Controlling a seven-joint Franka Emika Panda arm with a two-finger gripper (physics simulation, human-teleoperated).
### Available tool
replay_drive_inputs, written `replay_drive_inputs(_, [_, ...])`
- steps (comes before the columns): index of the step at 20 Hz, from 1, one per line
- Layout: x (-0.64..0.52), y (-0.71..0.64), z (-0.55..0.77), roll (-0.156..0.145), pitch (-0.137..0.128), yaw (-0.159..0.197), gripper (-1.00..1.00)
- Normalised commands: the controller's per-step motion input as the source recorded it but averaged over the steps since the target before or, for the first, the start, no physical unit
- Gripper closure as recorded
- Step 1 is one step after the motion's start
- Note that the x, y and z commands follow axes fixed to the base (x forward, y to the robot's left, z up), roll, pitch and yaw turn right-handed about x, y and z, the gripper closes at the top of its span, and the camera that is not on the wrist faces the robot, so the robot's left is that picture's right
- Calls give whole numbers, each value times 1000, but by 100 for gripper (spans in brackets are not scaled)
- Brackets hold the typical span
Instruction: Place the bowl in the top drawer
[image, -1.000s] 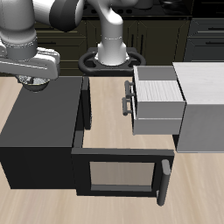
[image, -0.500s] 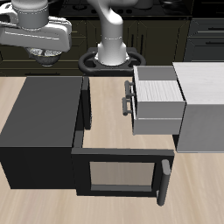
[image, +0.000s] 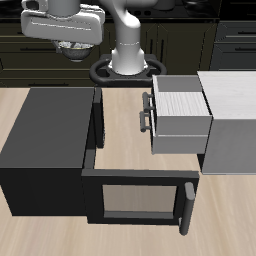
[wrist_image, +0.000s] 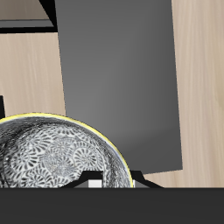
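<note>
The gripper (image: 68, 47) pinches the bowl (wrist_image: 54, 156) by its rim, high above the black cabinet (image: 45, 135), probably to clear it toward the top drawer (image: 180, 112) at about four o'clock.

Exterior view high, frontal, facing robot; wrist view downward, close, apparently sharing black cabinet (image: 45, 135) top.

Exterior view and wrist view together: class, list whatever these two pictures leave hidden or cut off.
- The gripper: exterior view, fingers hidden behind its own body; open or shut unclear.
- The bowl: wrist view, partly cut off by the edge.
- The top drawer: wrist view, not visible from this angle.
- The black cabinet: interior hidden by its top.
</note>
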Motion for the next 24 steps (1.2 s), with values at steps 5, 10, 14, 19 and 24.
replay_drive_inputs(5, [-175,256,14,-21,-60,18,100])
replay_drive_inputs(10, [-213,551,-156,18,-4,38,100])
replay_drive_inputs(14, [-165,471,26,21,-52,44,100])
replay_drive_inputs(19, [-107,418,52,-38,-52,9,100])
replay_drive_inputs(24, [42,399,-114,70,10,29,100])
